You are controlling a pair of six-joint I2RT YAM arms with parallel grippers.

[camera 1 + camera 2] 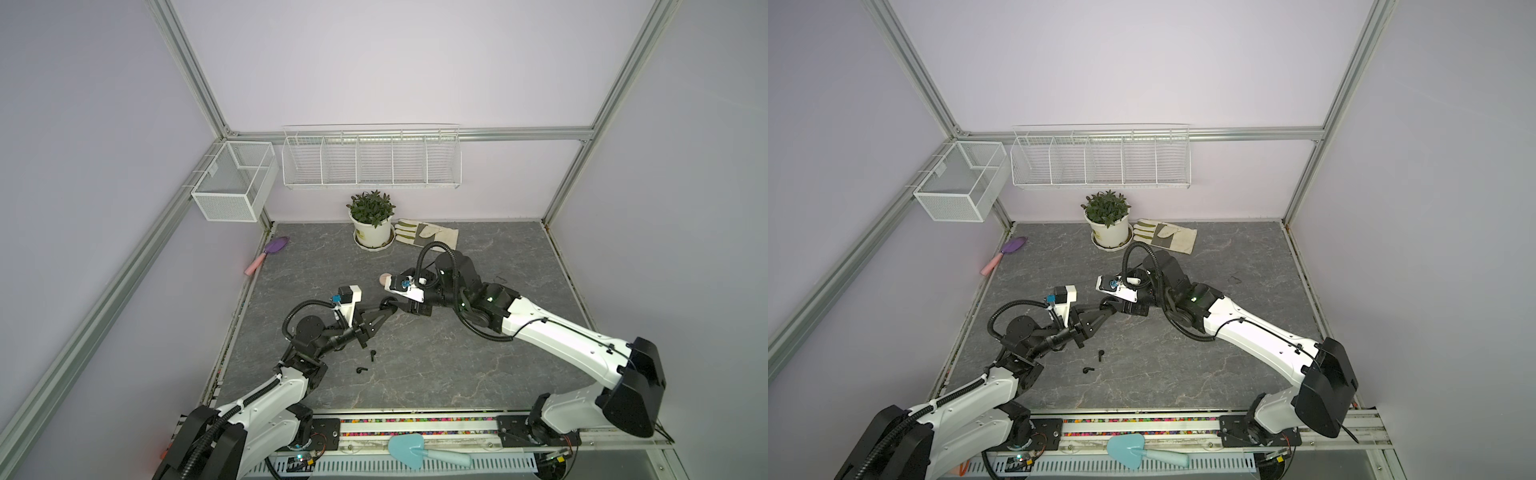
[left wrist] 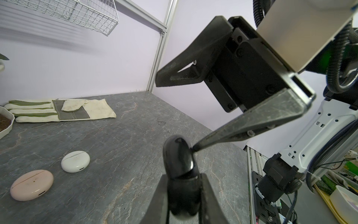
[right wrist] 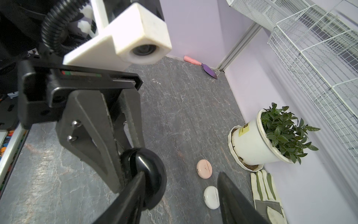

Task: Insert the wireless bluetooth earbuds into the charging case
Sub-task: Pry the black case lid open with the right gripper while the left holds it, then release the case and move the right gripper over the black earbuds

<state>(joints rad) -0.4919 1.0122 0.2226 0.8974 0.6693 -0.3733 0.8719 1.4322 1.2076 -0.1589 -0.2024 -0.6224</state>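
My left gripper (image 2: 184, 186) is shut on a round black charging case (image 2: 179, 155), held on edge above the middle of the table (image 1: 457, 353). My right gripper (image 3: 182, 174) is open; one of its fingertips (image 2: 195, 148) touches the case's rim while the other fingertip stands well apart. In both top views the two grippers meet at the case (image 1: 388, 308) (image 1: 1109, 309). Two black earbuds (image 1: 372, 354) (image 1: 363, 369) lie loose on the table below the left gripper. A pink case (image 2: 32, 184) and a white case (image 2: 75, 161) lie shut on the table.
A potted plant (image 1: 372, 222) and a work glove (image 1: 428, 235) sit at the back. A purple trowel (image 1: 268, 253) lies against the left wall. A teal trowel (image 1: 415, 451) rests on the front rail. Two wire baskets (image 1: 370, 162) hang on the walls.
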